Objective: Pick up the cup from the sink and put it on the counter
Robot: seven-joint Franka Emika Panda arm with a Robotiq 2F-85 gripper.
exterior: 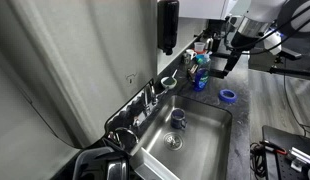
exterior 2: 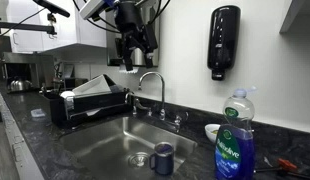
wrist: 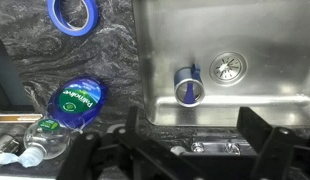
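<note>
The small dark blue cup (exterior: 178, 118) stands upright in the steel sink (exterior: 205, 135), close beside the round drain (exterior: 174, 142). It also shows in an exterior view (exterior 2: 162, 158) and in the wrist view (wrist: 188, 87). My gripper (exterior: 227, 62) hangs high above the sink's far end, well clear of the cup; it also shows in an exterior view (exterior 2: 135, 57). In the wrist view its two fingers (wrist: 191, 145) stand wide apart with nothing between them. The dark grey counter (exterior: 243, 125) surrounds the basin.
A dish soap bottle (exterior: 199, 72) stands at the sink's far end, also in an exterior view (exterior 2: 235, 140). A flat blue ring (exterior: 227, 96) lies on the counter. A small white bowl (exterior: 169, 83), the chrome faucet (exterior 2: 155, 88), a dish rack (exterior 2: 90, 102) and a wall dispenser (exterior 2: 223, 42) stand nearby.
</note>
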